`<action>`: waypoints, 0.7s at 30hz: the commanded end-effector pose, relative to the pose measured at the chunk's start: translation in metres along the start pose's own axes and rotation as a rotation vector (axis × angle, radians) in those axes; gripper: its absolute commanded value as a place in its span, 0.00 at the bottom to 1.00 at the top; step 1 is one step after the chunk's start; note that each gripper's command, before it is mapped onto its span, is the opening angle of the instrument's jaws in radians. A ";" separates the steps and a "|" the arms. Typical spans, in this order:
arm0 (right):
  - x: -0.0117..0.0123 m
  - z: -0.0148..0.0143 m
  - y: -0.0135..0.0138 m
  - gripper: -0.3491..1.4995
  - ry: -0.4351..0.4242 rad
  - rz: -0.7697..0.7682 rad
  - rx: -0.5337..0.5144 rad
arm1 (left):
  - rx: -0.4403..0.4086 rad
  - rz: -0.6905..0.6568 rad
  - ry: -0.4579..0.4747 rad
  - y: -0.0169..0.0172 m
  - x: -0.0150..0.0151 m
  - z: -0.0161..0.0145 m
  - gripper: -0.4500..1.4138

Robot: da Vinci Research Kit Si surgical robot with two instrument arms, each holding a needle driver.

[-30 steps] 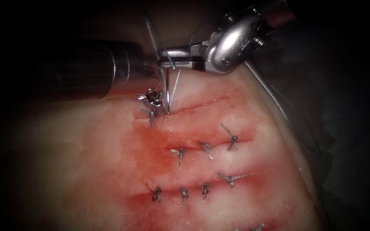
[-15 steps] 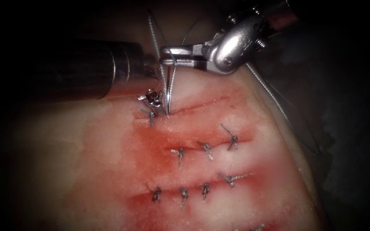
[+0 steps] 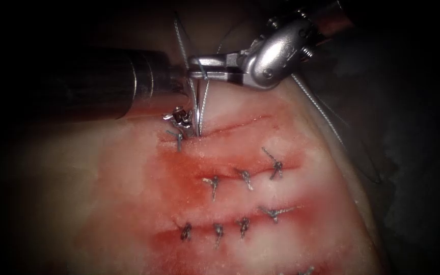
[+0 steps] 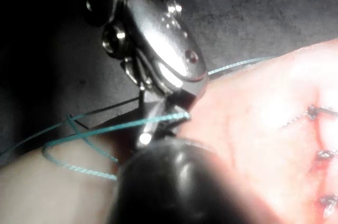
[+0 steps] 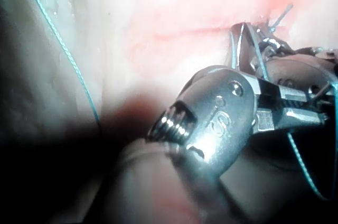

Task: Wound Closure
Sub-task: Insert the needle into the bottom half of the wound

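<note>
Leftmost, the left tool [image 3: 182,118] sits at the cut's [image 3: 235,125] left end, its jaws' state unclear. Beside it the right tool's jaws are looped by the thread [image 3: 202,104], which rises from the tissue [image 3: 291,203]. Needle: cannot tell.

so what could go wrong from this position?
1. The right tool is looped by two thread strands rising taut from the cut. Judging by that tension, more pull might tear the tissue at the exit point or snap the thread.
2. The left tool sits at the knot beside those strands; the tools are close and could collide.
3. Loose thread trails off the tissue's right edge and might snag.
</note>
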 end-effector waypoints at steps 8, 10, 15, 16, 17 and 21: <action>0.0004 0.0006 0.0005 0.00 -0.001 0.001 -0.006 | -0.001 0.004 -0.002 0.0004 -0.0009 -0.0003 0.00; 0.0003 0.0006 0.0005 0.00 0.000 0.037 -0.005 | -0.001 -0.002 -0.001 0.0004 -0.0009 -0.0003 0.00; 0.0003 0.0006 0.0005 0.00 0.002 0.085 -0.004 | -0.001 -0.001 -0.001 0.0004 -0.0008 -0.0003 0.00; 0.0002 0.0006 0.0004 0.00 0.000 0.091 -0.001 | -0.001 -0.001 -0.001 0.0004 -0.0008 -0.0003 0.00; 0.0002 0.0006 0.0004 0.00 -0.001 0.092 0.001 | -0.001 -0.001 -0.001 0.0004 -0.0008 -0.0003 0.00; 0.0001 0.0006 0.0002 0.00 -0.016 0.101 0.020 | -0.002 0.000 0.000 0.0004 -0.0008 -0.0002 0.00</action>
